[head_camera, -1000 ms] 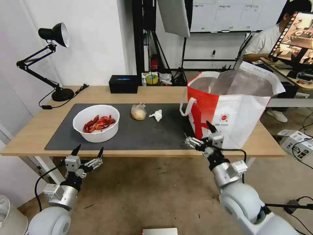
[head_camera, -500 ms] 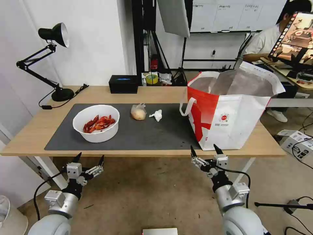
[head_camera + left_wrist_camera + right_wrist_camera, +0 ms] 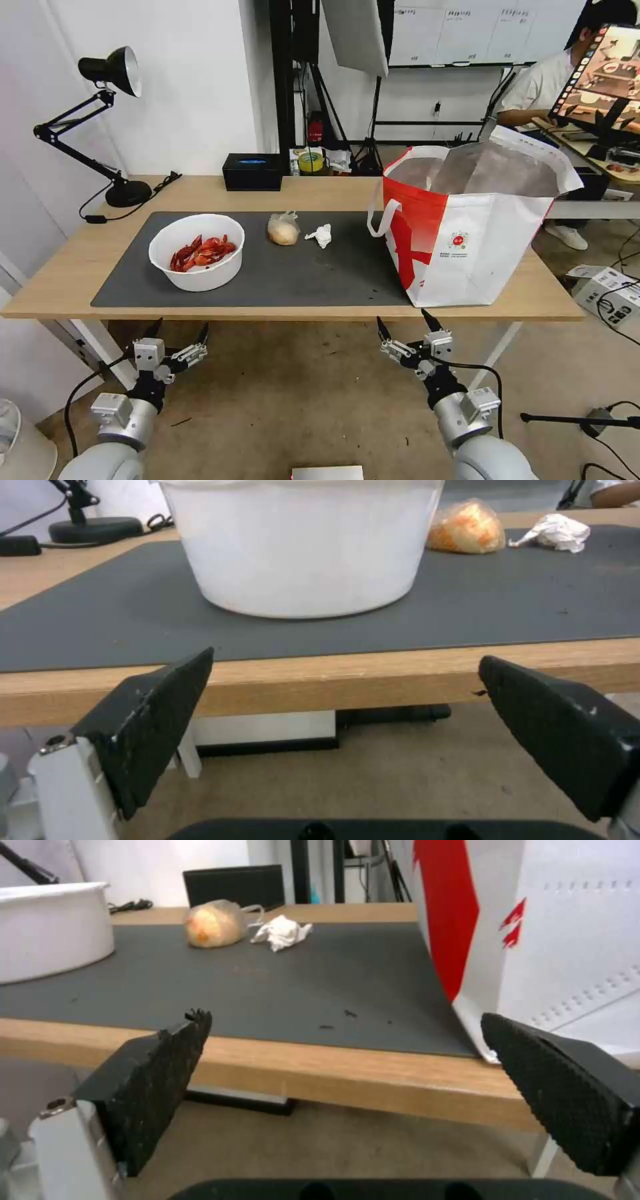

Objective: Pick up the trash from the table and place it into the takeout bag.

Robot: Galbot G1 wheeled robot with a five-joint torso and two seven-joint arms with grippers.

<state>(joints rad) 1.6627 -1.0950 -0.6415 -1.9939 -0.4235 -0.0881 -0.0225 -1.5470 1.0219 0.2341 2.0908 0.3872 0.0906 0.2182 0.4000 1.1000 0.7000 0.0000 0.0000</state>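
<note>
A white bowl (image 3: 197, 251) of red crayfish shells sits on the dark mat (image 3: 300, 273) of the wooden table (image 3: 73, 267). Beside it lie a small clear bag with a beige lump (image 3: 283, 230) and a crumpled white tissue (image 3: 321, 235). The red-and-white takeout bag (image 3: 470, 227) stands open at the table's right end. My left gripper (image 3: 177, 328) is open below the front edge, under the bowl (image 3: 300, 545). Below the edge near the takeout bag (image 3: 533, 935), my right gripper (image 3: 402, 321) is open too. Neither holds anything.
A black tissue box (image 3: 252, 171) stands at the table's back, and a roll of tape (image 3: 310, 161) is behind the table. A black desk lamp (image 3: 107, 120) sits at the back left corner. Bare floor lies in front of the table. A person sits at a desk behind the bag.
My right gripper has dropped from in front of the takeout bag to below the table's front edge. The left gripper has sunk slightly. The items on the table are unmoved.
</note>
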